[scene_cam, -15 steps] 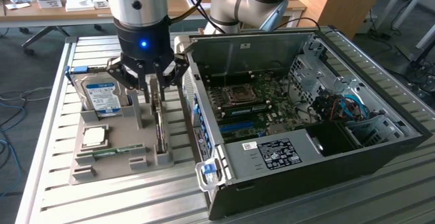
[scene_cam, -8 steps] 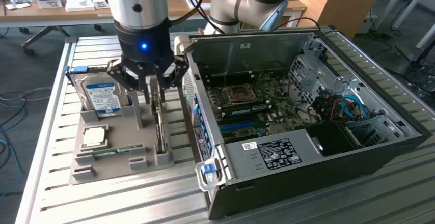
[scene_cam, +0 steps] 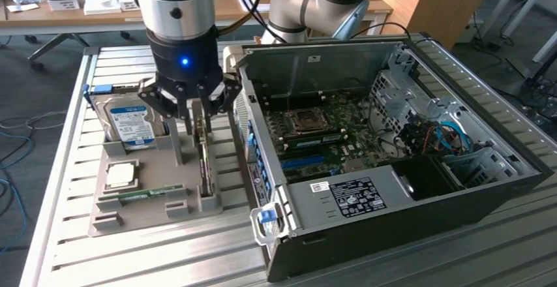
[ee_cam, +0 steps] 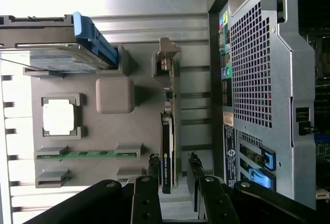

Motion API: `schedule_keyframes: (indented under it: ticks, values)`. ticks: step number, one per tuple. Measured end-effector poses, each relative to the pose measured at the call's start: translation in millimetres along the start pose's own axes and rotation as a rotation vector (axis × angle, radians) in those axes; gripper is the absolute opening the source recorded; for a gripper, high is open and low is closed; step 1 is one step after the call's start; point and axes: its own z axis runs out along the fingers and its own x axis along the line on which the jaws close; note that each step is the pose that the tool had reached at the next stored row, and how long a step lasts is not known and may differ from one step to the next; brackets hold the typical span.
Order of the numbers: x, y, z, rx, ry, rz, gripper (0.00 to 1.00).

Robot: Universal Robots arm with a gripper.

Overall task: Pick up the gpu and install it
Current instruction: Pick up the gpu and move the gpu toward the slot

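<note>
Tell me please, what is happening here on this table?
A robot arm is working on the gpu, which stands on its edge in a gray holder beside an open computer case. The hand is at the top edge of the card, open, with one finger on each side, so the card is not gripped yet. The gpu sits in its slot in the holder, not in the case. A hard drive stands in the same holder.
</note>
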Motion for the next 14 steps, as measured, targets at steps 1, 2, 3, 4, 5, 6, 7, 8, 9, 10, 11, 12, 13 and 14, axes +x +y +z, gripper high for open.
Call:
schedule_keyframes:
  ticks: [1, 2, 3, 4, 5, 6, 7, 8, 9, 10, 11, 12, 13, 14]
  values:
    - [0.0, 0.0, 0.4, 0.0, 0.0, 0.0, 0.36]
    - [0.0, 0.0, 0.8, -0.0001, 0.0, 0.0, 0.36]
    - [0.0, 0.0, 1.1, -0.0001, 0.0, 0.0, 0.36]
    - [0.0, -0.1, 1.2, 0.0, 0.0001, 0.0, 0.36]
    - [0.0, -0.1, 1.2, 0.0, 0.0001, 0.0, 0.36]
    - [0.0, -0.1, 1.2, 0.0001, 0.0001, 0.0, 0.36]
    - [0.0, -0.1, 1.3, 0.0, 0.0, 0.0, 0.36]
    - [0.0, -0.1, 1.3, 0.0, 0.0, 0.0, 0.36]
    - [0.0, 0.0, 1.3, -0.0001, 0.0, 0.0, 0.36]
    - [0.0, -0.1, 1.3, 0.0, 0.0, 0.0, 0.36]
    - [0.0, -0.1, 1.4, 0.0, 0.0, 0.0, 0.36]
    - [0.0, -0.1, 1.7, -0.0002, -0.0002, 0.0, 0.36]
    - [0.0, -0.1, 2.1, -0.0003, -0.0003, 0.0, 0.36]
    - [0.0, -0.1, 2.7, -0.0003, -0.0002, 0.0, 0.36]
